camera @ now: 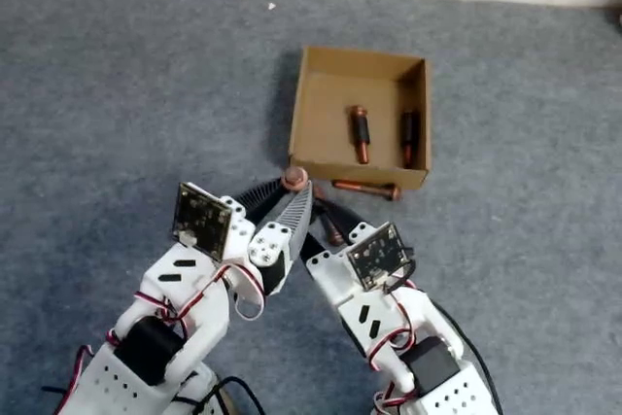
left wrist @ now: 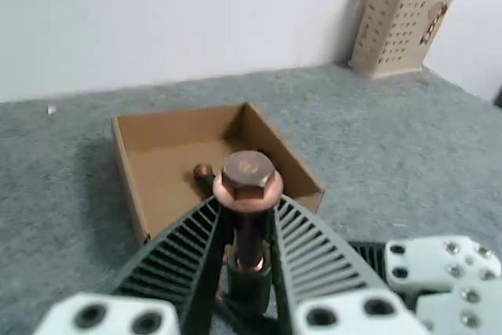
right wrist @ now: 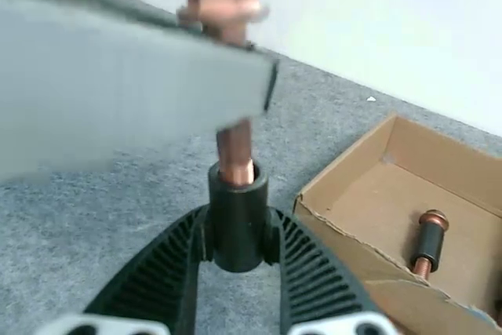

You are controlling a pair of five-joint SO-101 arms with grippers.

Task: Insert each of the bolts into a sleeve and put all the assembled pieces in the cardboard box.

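My left gripper [left wrist: 249,213] is shut on a copper bolt [left wrist: 249,176], held head up just in front of the cardboard box [left wrist: 129,170]. The bolt's shaft [right wrist: 235,154] stands in the mouth of a black sleeve [right wrist: 238,202], and my right gripper [right wrist: 238,229] is shut on that sleeve from below. From above, the left gripper [camera: 294,187] and right gripper [camera: 328,225] meet beside the box [camera: 355,170]. Two assembled pieces [camera: 361,133] [camera: 410,138] lie inside it. Another bolt [camera: 367,187] lies on the carpet against the box's near wall.
Grey carpet [camera: 117,94] covers the surface, with free room left and right of the box. A wooden holder of sticks [left wrist: 404,21] stands far back by the white wall.
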